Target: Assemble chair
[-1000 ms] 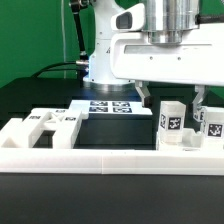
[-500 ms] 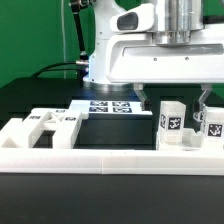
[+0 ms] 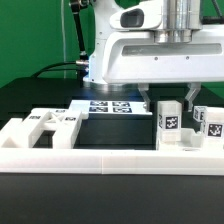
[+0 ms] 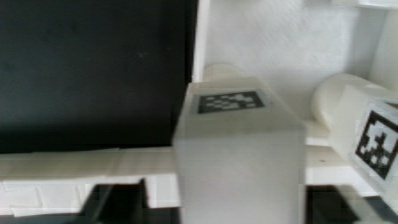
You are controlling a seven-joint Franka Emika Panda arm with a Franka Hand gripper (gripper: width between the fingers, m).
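A white upright chair block [image 3: 171, 122] with a square tag on its front stands just behind the border rail on the exterior view's right. My gripper [image 3: 167, 98] hangs straight over it, one finger on each side of its top. From the wrist, the same block [image 4: 240, 150] fills the space between the two dark fingers [image 4: 116, 195], tag on its top face. One finger lies against the block; a thin white strip shows beside the other. I cannot make out whether the jaws press it. A second tagged block [image 3: 213, 122] stands close beside it.
A slotted white chair panel [image 3: 45, 122] lies at the exterior view's left. The marker board [image 3: 110, 106] lies flat further back near the arm's base. A low white border rail [image 3: 100, 160] runs along the front. The second block [image 4: 365, 135] stands right beside one finger.
The fingers have drawn much closer together around the upright block. The hand has stayed at the same height. The block itself has moved a little.
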